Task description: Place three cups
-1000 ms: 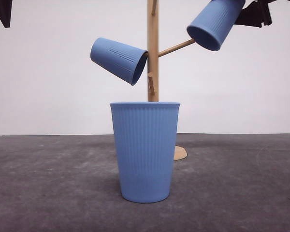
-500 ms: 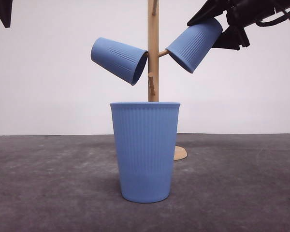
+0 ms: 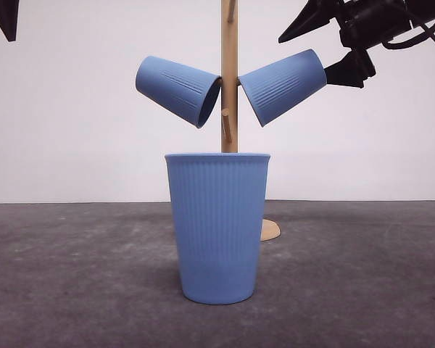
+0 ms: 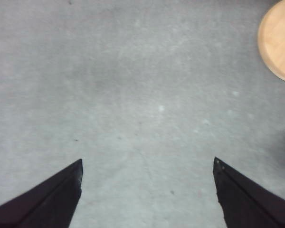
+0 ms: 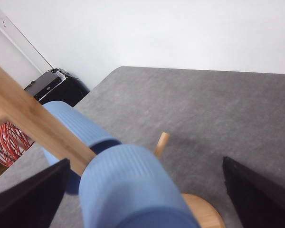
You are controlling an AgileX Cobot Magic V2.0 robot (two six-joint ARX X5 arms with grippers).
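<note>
the right cup [image 3: 283, 85] has slid further onto its peg since a moment ago, and its mouth now sits by the wooden pole [image 3: 229, 72]. the right tool [image 3: 333, 45] has its fingers spread apart, just off the cup's bottom. the left cup [image 3: 178, 90] hangs on the other side. the third cup [image 3: 217, 226] stands upright on the grey surface [image 3: 362, 283] in front. the left tool [image 4: 147, 194] is spread wide over bare surface.
</note>
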